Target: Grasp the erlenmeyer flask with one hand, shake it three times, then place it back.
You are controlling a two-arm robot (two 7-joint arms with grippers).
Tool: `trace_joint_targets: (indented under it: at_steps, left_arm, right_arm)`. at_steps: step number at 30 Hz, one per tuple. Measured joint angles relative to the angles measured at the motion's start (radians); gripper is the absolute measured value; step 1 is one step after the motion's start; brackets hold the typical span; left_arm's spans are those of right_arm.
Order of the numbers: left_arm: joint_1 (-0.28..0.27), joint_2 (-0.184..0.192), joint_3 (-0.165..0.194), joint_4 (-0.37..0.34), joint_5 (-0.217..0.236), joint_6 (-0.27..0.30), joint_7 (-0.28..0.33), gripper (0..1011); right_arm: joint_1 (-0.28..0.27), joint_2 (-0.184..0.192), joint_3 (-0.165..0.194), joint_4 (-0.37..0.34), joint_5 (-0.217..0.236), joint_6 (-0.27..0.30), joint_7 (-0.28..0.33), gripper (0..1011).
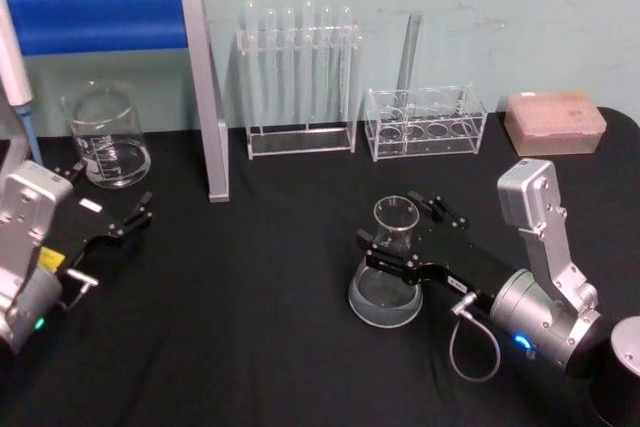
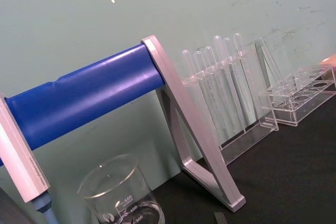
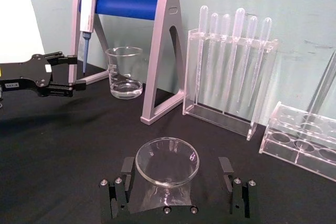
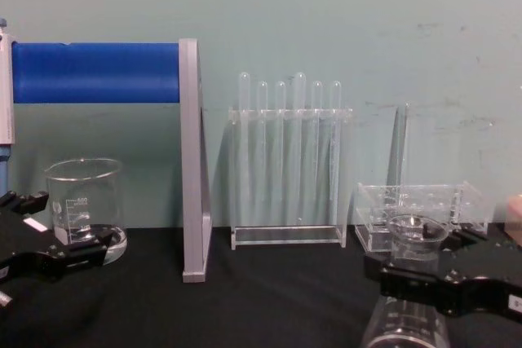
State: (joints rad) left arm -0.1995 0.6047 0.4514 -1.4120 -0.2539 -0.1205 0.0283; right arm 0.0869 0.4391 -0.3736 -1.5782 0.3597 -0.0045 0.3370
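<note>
My right gripper (image 1: 408,231) is raised over the near right of the tabletop (image 1: 250,327). Its fingers (image 3: 127,174) are apart, one on each side of the neck of the flask (image 1: 383,297), and the wrist view shows a sliver of gap on both sides. The flask stands upright on its base between them, axis vertical, so I judge a straight close will catch the neck below the rim. The left gripper (image 1: 105,195) rests well apart by the beaker (image 1: 105,137), fingers apart too, idle.
</note>
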Motion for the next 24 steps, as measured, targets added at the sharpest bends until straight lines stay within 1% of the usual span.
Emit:
trace_joint_targets:
  at_steps: [5, 10, 11, 12, 15, 17, 18, 20, 21, 22, 24]
  left_arm:
    - [0.0, 0.0, 0.0, 0.0, 0.0, 0.0, 0.0, 1001]
    - [0.0, 0.0, 0.0, 0.0, 0.0, 0.0, 0.0, 1001]
    - [0.0, 0.0, 0.0, 0.0, 0.0, 0.0, 0.0, 1001]
    - [0.0, 0.0, 0.0, 0.0, 0.0, 0.0, 0.0, 1001]
    - [0.0, 0.0, 0.0, 0.0, 0.0, 0.0, 0.0, 1001]
    - [0.0, 0.0, 0.0, 0.0, 0.0, 0.0, 0.0, 1001]
    - [0.0, 0.0, 0.0, 0.0, 0.0, 0.0, 0.0, 1001]
    - [0.0, 0.0, 0.0, 0.0, 0.0, 0.0, 0.0, 1001]
    - [0.0, 0.0, 0.0, 0.0, 0.0, 0.0, 0.0, 1001]
    - [0.0, 0.0, 0.0, 0.0, 0.0, 0.0, 0.0, 1001]
    - [0.0, 0.0, 0.0, 0.0, 0.0, 0.0, 0.0, 1001]
  right_arm:
    - [0.0, 0.001, -0.001, -0.001, 0.001, 0.0, 0.0, 991]
    - [-0.001, 0.002, -0.001, -0.001, 0.001, 0.0, 0.0, 901]
    - [-0.001, 0.002, -0.001, -0.001, 0.001, 0.0, 0.0, 859]
    - [-0.001, 0.002, -0.001, -0.001, 0.002, -0.001, 0.0, 859]
    - [-0.001, 0.002, -0.002, -0.002, 0.002, -0.001, 0.0, 746]
    - [-0.001, 0.003, -0.002, -0.002, 0.002, -0.001, -0.001, 708]
    - [-0.001, 0.003, -0.002, -0.002, 0.002, -0.001, 0.0, 650]
    - [-0.001, 0.003, -0.002, -0.002, 0.002, -0.001, 0.0, 593]
    - [-0.001, 0.003, -0.002, -0.002, 0.003, -0.001, -0.001, 593]
    - [-0.001, 0.003, -0.002, -0.002, 0.003, -0.001, -0.001, 534]
    - [-0.001, 0.003, -0.002, -0.002, 0.003, -0.001, -0.001, 489]
